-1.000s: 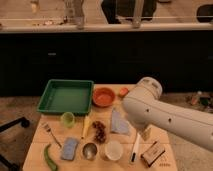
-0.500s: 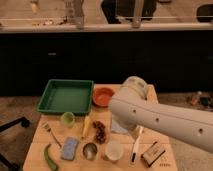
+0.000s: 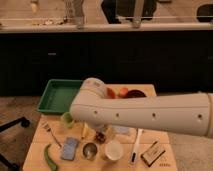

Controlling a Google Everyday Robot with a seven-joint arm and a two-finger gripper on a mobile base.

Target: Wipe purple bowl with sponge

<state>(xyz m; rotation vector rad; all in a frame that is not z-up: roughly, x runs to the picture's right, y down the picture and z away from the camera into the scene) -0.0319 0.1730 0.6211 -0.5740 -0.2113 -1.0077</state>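
Observation:
The sponge point(image 3: 69, 148), a small pale blue pad, lies at the front left of the wooden table point(image 3: 35, 145). A dark maroon rim at the table's back right is the purple bowl point(image 3: 135, 93); the arm hides most of it. My white arm point(image 3: 145, 116) stretches across the table from the right, with its rounded joint over the middle. The gripper itself barely shows; it is mostly hidden behind the arm.
A green tray point(image 3: 57, 95) sits at the back left, and the orange bowl point(image 3: 111, 92) peeks out beside the arm. At the front are a green cup point(image 3: 67, 119), fork point(image 3: 50, 132), green pepper point(image 3: 49, 157), metal cup point(image 3: 90, 150), white cup point(image 3: 113, 150), white utensil point(image 3: 136, 147) and small box point(image 3: 153, 154).
The arm has swung left across the table. It now covers the middle of the table and the blue-grey cloth. The objects have not moved.

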